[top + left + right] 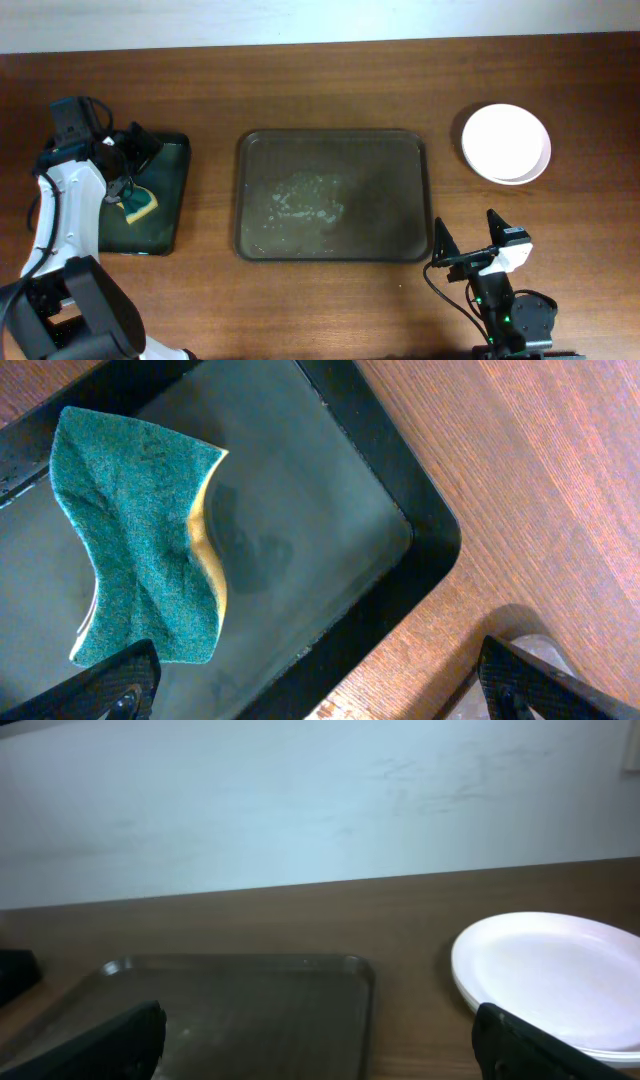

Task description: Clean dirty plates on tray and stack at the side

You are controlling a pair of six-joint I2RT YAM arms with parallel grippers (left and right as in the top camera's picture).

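Plates (505, 143) sat stacked on the brown wooden table (330, 80), right of the tray (242, 200) and apart from it; residue on tray floor.
Left wrist: left gripper (320, 685) jaws spread over the black tray (420, 510), which held a green sponge (140, 540).
Right wrist: right gripper (320, 1045) jaws spread; pale wall (300, 800) behind the table.

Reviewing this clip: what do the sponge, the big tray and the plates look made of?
Sponge: yellow foam with a green fibrous scouring layer, rough and matte. Tray: probably plastic, dark brown, dull sheen, pale smears at the middle. Plates: white, smooth, slightly glossy; plastic or ceramic, cannot tell.
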